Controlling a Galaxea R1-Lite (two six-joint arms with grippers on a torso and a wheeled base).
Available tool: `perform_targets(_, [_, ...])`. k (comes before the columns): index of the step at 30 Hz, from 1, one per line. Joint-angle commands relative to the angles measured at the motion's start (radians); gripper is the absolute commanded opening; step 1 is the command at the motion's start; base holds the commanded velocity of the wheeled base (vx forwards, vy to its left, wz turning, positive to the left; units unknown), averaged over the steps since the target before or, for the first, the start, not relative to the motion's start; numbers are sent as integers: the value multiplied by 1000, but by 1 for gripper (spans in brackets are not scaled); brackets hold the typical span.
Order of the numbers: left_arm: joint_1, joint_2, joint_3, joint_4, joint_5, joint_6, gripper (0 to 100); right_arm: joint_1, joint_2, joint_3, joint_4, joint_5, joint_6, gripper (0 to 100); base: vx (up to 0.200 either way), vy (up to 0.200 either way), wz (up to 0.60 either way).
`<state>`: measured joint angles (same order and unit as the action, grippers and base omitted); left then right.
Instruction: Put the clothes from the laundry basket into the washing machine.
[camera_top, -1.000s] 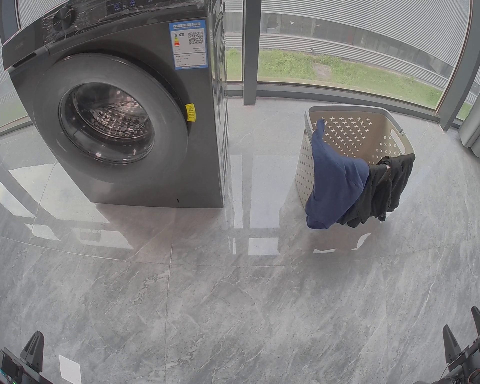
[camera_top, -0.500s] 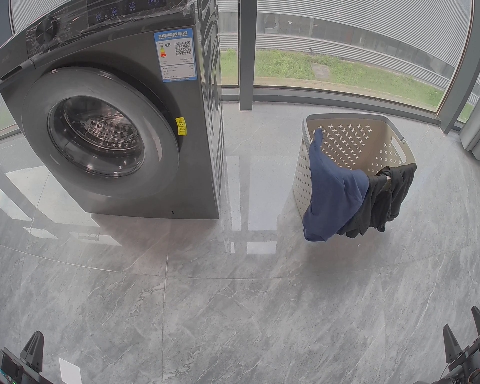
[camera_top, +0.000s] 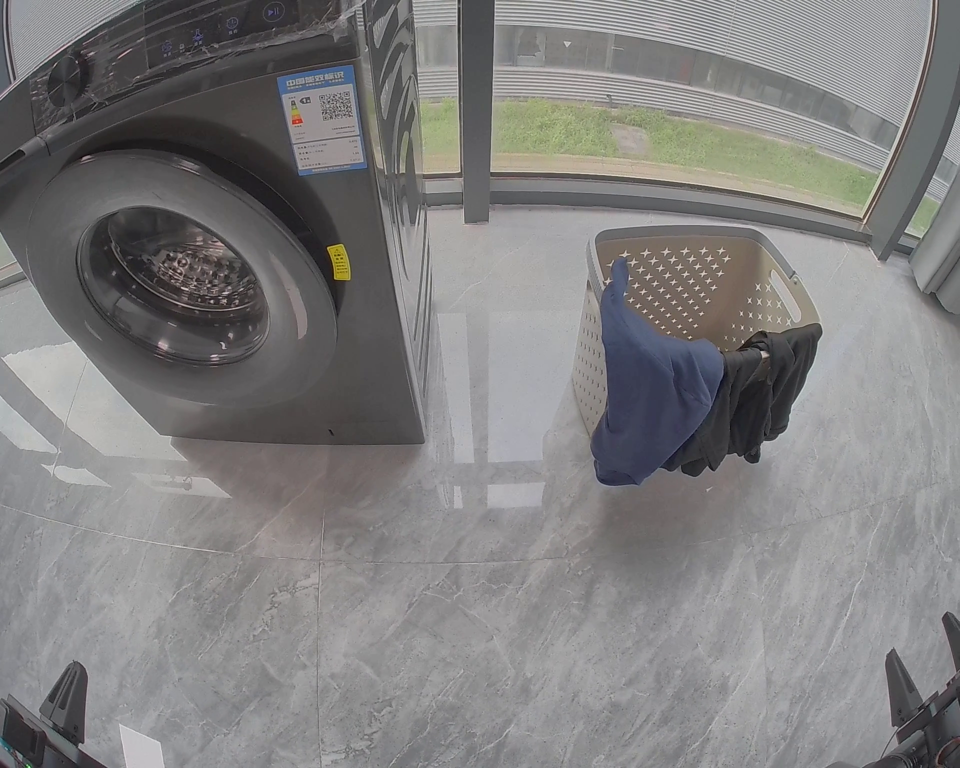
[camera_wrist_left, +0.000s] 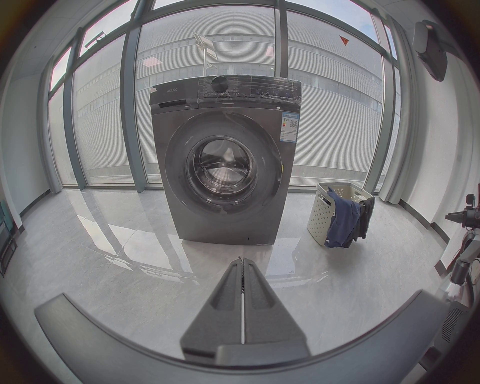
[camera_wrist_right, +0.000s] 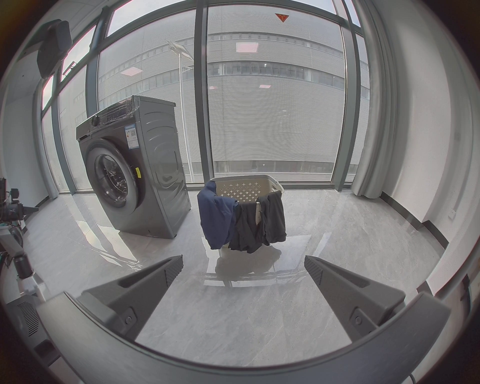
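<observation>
Two sets of fingers, both well above the floor (camera_top: 480, 640) and well short of the work. My left fingers (camera_wrist_left: 242, 280) are clenched flat against each other, nothing between them. My right fingers (camera_wrist_right: 350, 295) are spread wide, released, holding nothing.

One laundry basket (camera_top: 700, 260): pale, with star-shaped holes in its walls, standing on the floor ahead and to my right. Two garments hang over its near rim, most of each on the outside. One blue garment (camera_top: 650, 400) on the left side of the rim, one corner caught up high on the rim. One black garment (camera_top: 760, 395) just to its right, the two touching where they overlap. Neither reaches the floor.

One washing machine (camera_top: 380, 330): dark grey, ahead to my left, well apart from the basket with bare floor between. One round door (camera_top: 175, 285) on its front, the drum visible through the glass. Two stickers on the front: one blue-and-white label (camera_top: 322, 118) near the top corner, one small yellow sticker (camera_top: 339, 262) beside the door.

One wall of window (camera_top: 680, 90) behind both.
</observation>
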<state>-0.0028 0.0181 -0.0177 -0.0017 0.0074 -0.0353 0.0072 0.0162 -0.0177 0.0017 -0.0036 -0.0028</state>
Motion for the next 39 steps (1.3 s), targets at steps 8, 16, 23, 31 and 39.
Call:
perform_targets(8, [-2,-17,18,0,0,-3,0,0,-12,15,0,-1,0,100,200,0,0])
perform_targets(16, [0,-17,18,0,0,0,0,0,-12,16,0,1,0,100,75,0,0])
perform_targets(23, [-2,-18,18,0,0,-1,0,0,-12,15,0,-1,1,100,0,-171,0])
perform_targets(31, [-2,-17,18,0,0,-3,0,0,-12,15,0,-1,3,100,0,-200,0])
perform_targets(39, [-2,-17,18,0,0,-3,0,0,-12,15,0,-1,3,100,0,-100,0])
